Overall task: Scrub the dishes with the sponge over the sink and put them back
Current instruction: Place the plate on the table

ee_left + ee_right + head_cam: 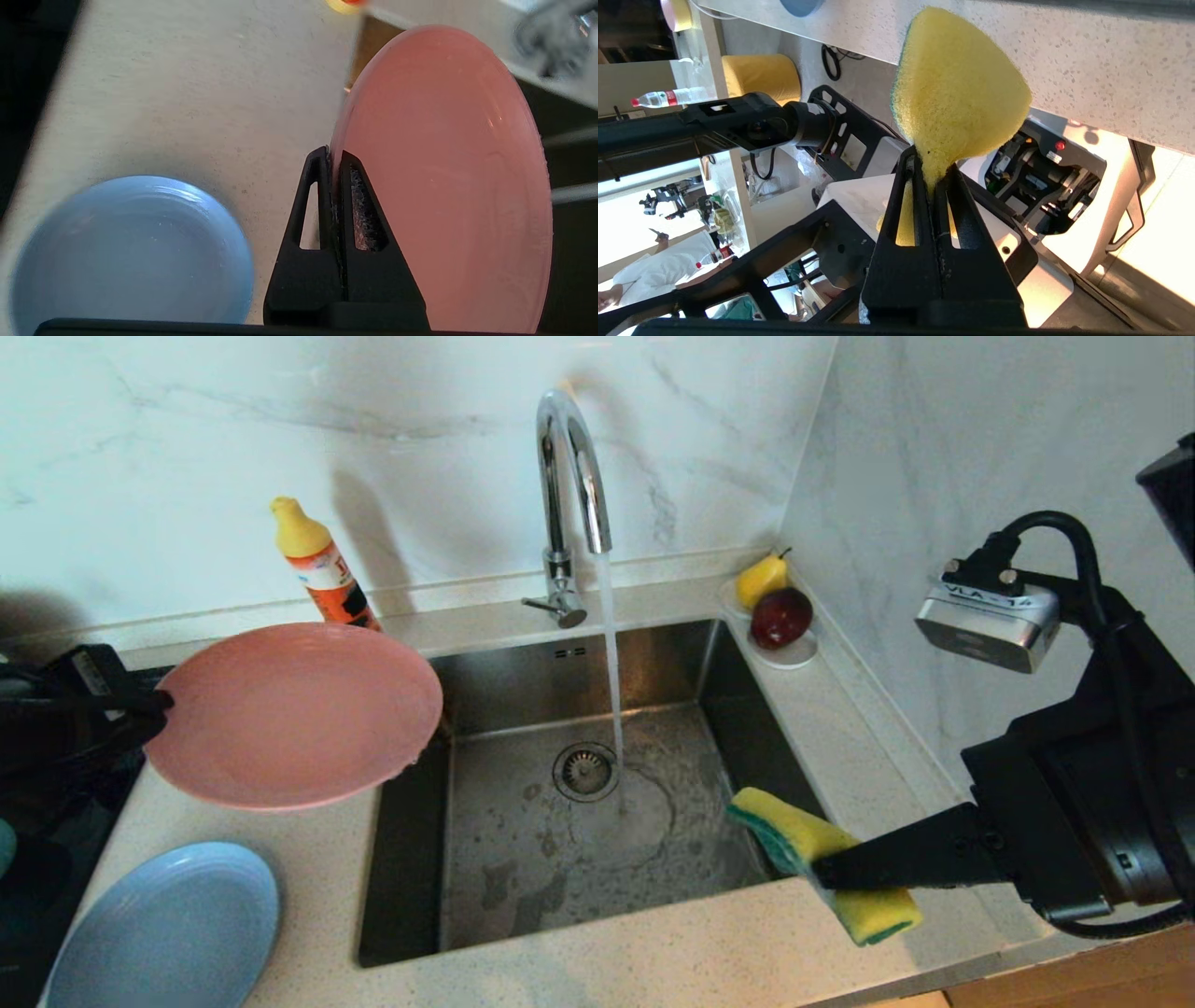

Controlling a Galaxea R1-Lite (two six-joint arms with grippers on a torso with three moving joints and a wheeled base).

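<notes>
**Pink plate lifted, sponge waiting at the sink's edge**

The left gripper (332, 156) was clenched on the rim of the pink plate (297, 712), holding it off the counter (653, 961) with its far edge just overhanging the left side of the sink (597, 840). In the left wrist view the two fingers pinched the plate's edge between them. The right gripper (930, 165) was clamped on the sponge (822, 859), squeezing its middle flat; the sponge hung over the sink's near right corner, yellow face up and green layer toward the basin. Water ran from the tap (571, 476) onto the sink floor beside the drain (585, 771). The blue plate (168, 924) lay on the counter in front of the pink one, well clear of the sink.

The step in hand looked like carrying the plate left, away from the sink, toward the counter. To do it well, the plate probably needed to travel further left until it sat fully clear of the sink, then be set down. An edge pinch on a wet plate can slip, so the lowering would best be slow and steady.
</notes>
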